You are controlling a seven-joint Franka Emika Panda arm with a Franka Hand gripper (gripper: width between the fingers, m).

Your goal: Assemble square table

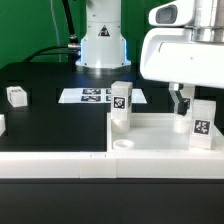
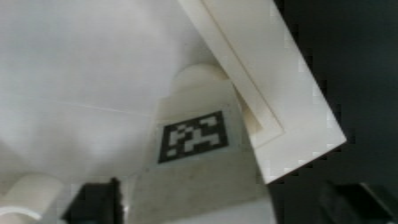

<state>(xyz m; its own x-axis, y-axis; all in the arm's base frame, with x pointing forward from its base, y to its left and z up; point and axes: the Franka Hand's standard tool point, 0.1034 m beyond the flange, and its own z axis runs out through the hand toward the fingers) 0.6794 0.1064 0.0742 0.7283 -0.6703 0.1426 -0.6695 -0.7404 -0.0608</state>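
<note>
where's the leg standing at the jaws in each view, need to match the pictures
Exterior view: the leg stands at the exterior view's right, on a corner of the slab, beside a dark jaw.
Wrist view: the same leg fills the centre, with a jaw on either side.
Shared landmark: the leg's black-and-white tag.

One leg (image 1: 120, 105) stands on the slab near the exterior view's middle, another leg (image 1: 203, 122) at its right. A third leg (image 1: 17, 95) sits apart, farther left.

No legible text or numbers
</note>
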